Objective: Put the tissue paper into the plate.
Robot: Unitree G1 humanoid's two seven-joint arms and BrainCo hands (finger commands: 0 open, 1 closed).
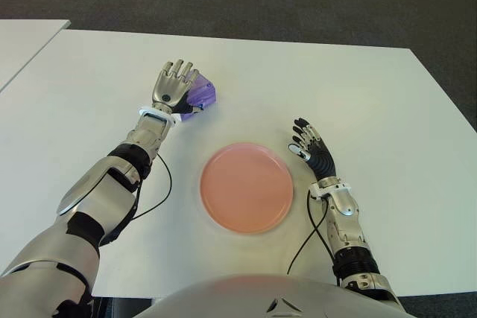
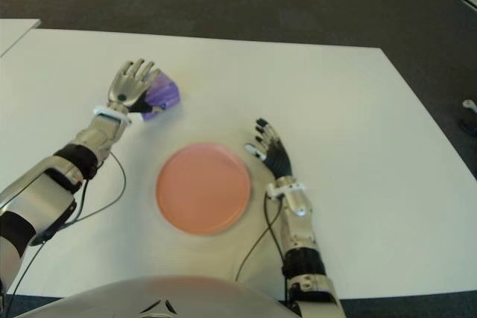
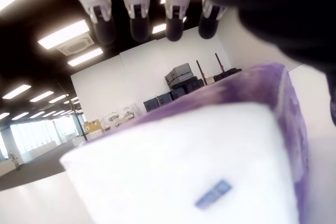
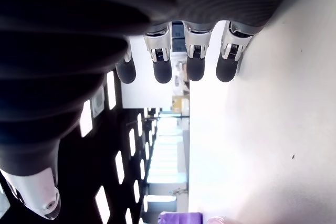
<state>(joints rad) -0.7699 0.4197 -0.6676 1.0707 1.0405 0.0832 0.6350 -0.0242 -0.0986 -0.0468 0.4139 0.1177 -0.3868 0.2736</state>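
Right beside the left robot hand (image 1: 173, 87) lies the tissue pack (image 1: 201, 95)

We are seeing silver shells cladding both arms, with black joints breaking them up. The left hand (image 1: 173, 86) is showing a silver back, the right hand (image 1: 311, 147) ribbed black padding. A thin black cable (image 1: 159, 191) is trailing beside each forearm (image 1: 344, 225).
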